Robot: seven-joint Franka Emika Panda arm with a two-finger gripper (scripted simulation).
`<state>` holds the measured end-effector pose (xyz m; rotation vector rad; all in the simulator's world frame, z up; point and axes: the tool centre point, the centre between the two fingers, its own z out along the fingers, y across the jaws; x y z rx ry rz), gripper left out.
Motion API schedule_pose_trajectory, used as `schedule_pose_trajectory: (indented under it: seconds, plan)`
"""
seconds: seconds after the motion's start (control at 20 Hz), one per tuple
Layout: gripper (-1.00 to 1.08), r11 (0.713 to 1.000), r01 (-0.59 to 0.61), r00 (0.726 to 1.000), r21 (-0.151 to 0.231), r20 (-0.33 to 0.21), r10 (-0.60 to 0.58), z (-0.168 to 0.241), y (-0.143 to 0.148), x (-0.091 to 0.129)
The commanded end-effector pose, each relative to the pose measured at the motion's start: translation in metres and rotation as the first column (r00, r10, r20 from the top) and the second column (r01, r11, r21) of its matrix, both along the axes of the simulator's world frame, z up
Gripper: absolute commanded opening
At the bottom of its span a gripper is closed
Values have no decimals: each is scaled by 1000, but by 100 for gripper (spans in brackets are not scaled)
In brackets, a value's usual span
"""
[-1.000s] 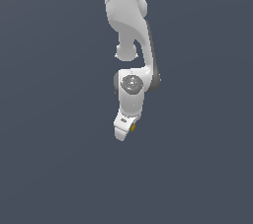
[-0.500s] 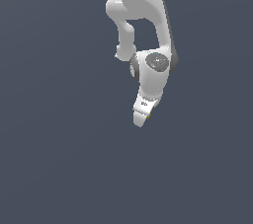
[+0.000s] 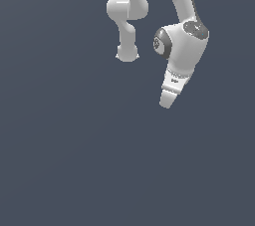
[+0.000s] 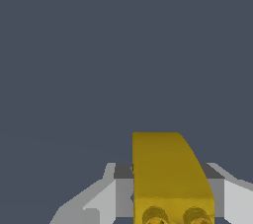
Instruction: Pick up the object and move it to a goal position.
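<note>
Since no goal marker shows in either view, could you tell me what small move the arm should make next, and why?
Probably keep the grip closed and carry on in small steps. The wrist view shows the yellow block between the fingers of the gripper, over bare floor. The exterior view hides the block.

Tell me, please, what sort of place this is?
Probably a bare simulator scene: a flat, featureless grey ground, a smooth white arm, and a yellow block in the hand.
</note>
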<state>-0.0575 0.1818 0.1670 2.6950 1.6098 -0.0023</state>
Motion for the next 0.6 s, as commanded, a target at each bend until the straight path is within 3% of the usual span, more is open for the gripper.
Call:
schedule_pose_trajectory:
  seconds: [0.0,0.25,0.55]
  plan:
    - [-100,1000,1,1000,0,0,-1,16,20,-10]
    - [-100,1000,1,1000,1,0,-1,40,50,-22]
    - [-100,1000,2,1000,2,0,-2,50,63,-25]
